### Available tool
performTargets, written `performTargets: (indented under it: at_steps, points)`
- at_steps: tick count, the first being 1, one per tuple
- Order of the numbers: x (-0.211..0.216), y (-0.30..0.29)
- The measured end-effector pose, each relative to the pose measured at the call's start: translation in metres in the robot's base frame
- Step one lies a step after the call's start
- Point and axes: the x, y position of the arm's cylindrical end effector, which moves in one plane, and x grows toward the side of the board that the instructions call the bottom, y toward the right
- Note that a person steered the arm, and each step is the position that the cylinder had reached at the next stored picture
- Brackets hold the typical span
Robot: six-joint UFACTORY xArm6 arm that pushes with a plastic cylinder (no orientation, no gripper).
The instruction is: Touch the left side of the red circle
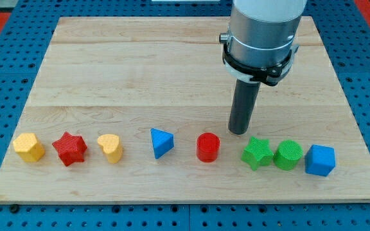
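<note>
The red circle [207, 147] is a short red cylinder standing on the wooden board [140, 70], a little right of the middle of the row of blocks near the view's bottom. My tip [238, 131] is at the lower end of the dark rod, up and to the right of the red circle, apart from it. It stands between the red circle and the green star [257, 153], slightly above both. The arm's grey body rises toward the view's top.
Along the same row from the view's left: a yellow hexagon [29, 147], a red star [69, 149], a yellow heart [110, 147], a blue triangle [161, 142]. Right of the green star stand a green circle [288, 154] and a blue cube [320, 160].
</note>
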Motion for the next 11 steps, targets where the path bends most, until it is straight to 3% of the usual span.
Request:
performTargets:
  at_steps: [1, 3, 5, 7, 8, 9, 11]
  points:
    - [0.000, 0.001]
    - [-0.043, 0.043]
    - [-0.025, 0.116]
    - [-0.015, -0.041]
    - [-0.055, -0.065]
    - [-0.035, -0.113]
    - [-0.003, -0.099]
